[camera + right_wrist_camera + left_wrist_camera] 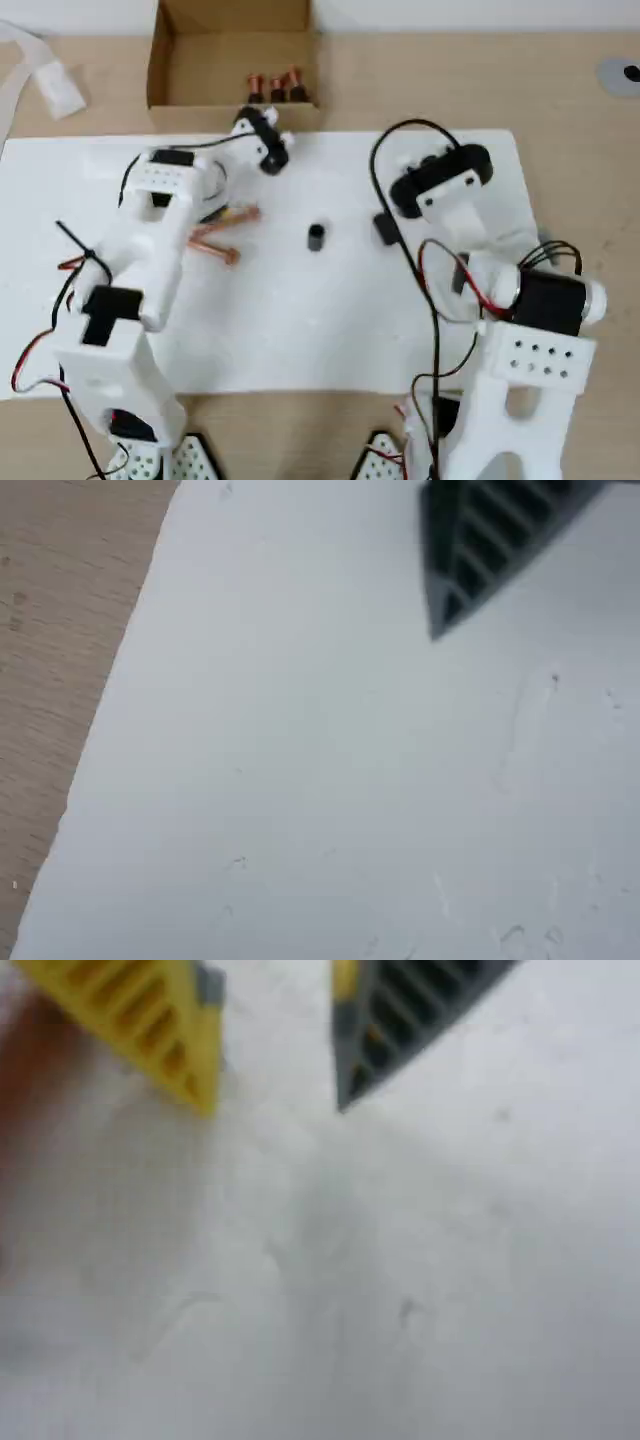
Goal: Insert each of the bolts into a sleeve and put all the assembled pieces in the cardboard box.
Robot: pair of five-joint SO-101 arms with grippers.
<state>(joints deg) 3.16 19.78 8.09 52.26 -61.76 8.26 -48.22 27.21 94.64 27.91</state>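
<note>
The cardboard box (165, 60) stands at the back of the table and holds three copper bolts in black sleeves (276, 87). My left gripper (265, 140) hovers over the sheet's left part. It is open (275, 1110), with nothing between its yellow and dark fingers, over the white sheet. Loose copper bolts (222, 238) lie beside the left arm. A black sleeve (316, 237) stands alone mid-sheet. Another small black piece (385, 228) lies by the right arm's cable. My right gripper (440, 178) hangs over the sheet's back right part.
A white sheet (300, 330) covers the wooden table (560, 90), and its edge against the wood (70, 630) appears in the right wrist view. White paper strips (55, 85) lie at the back left. A grey disc (620, 75) sits at the back right.
</note>
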